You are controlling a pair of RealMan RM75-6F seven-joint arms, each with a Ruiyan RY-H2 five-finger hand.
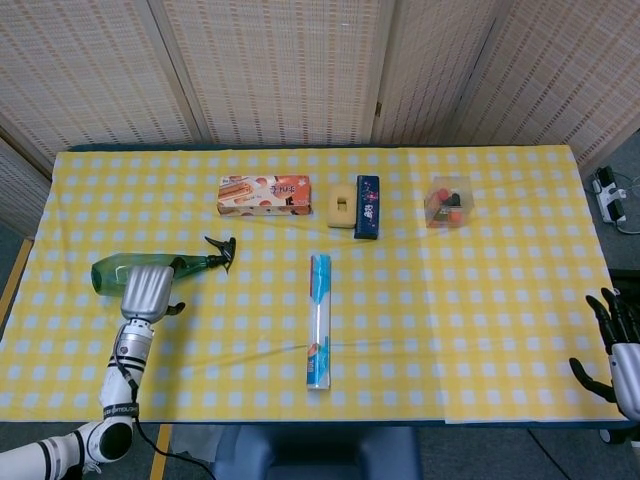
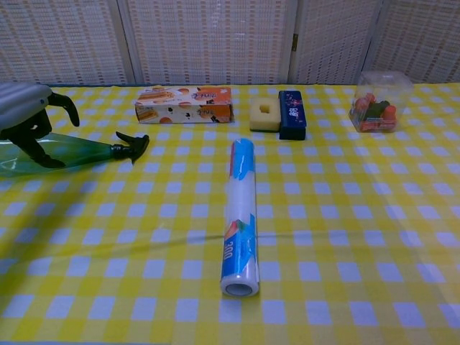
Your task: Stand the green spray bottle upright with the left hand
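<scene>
I had the left hand over the body of the translucent green plastic spray bottle, which lay on its side at the left of the yellow-and-white checked desk, its black trigger nozzle pointing right. Coming at the wide body rather than the thin neck made sense to me, since that is the part a hand can wrap to tip the bottle up. From the head view the hand's back hid its fingers, so I could not tell there whether they touched the bottle. The chest view filled that in: the fingers were spread and curved around the bottle's body, not yet clamped, so I judged the hand still closing and holding nothing. The right hand, seen only in the head view, hung off the desk's near right corner, fingers apart and empty, out of the way of this one-handed job.
</scene>
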